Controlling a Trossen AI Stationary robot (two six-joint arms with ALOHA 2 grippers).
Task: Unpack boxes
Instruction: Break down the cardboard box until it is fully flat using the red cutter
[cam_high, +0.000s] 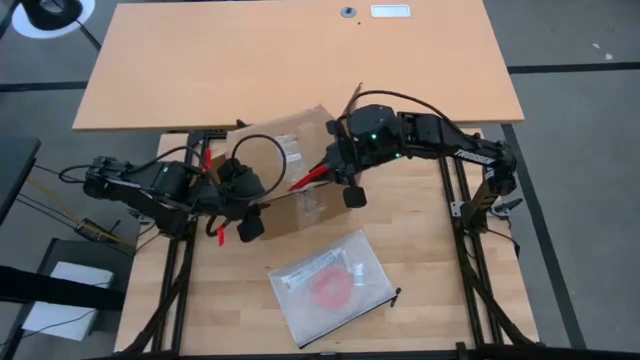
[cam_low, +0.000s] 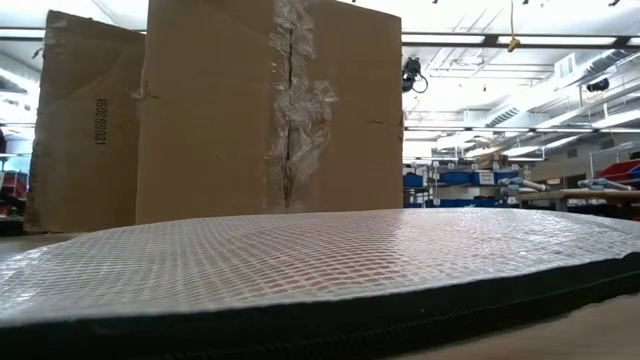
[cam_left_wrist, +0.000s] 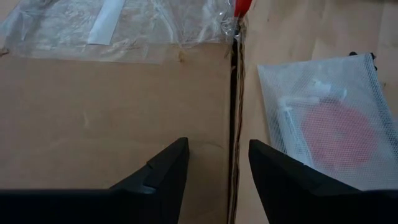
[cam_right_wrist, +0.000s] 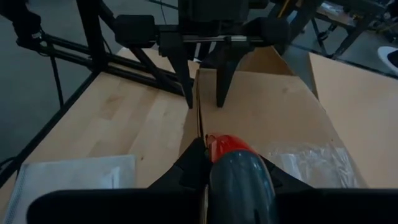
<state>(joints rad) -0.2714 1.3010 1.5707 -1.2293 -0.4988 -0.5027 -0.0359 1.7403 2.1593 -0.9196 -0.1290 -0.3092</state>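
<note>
Two claws work on one cardboard carton (cam_high: 290, 170), which stands tall near the middle of the tabletop (cam_high: 430, 280), partly hiding the edge of the raised board at the far side. A clear mesh zip bag with a red item (cam_high: 328, 283) lies just beside the carton on its near side.

Risk 1: the box cutter (cam_high: 310, 178) may slip out of the taped seam. Judged cause: the tool runs at a shallow angle along crumpled clear tape (cam_left_wrist: 124, 28), which can deflect the tip.

Risk 2: the carton may slide or rotate under cutting force. Judged cause: the left claw (cam_left_wrist: 214, 165) straddles the carton's edge with fingers spread and does not visibly clamp it.

Risk 3: the tool may reach the left claw. Judged cause: in the right wrist view both lie on one line along the edge.

Pose: the right arm reaches in from the right, elbow bent; the right claw (cam_high: 335, 172), pressed together on the red-handled cutter, points toward the left arm. The left arm extends from the left, its claw lowered over the carton's near corner.
</note>
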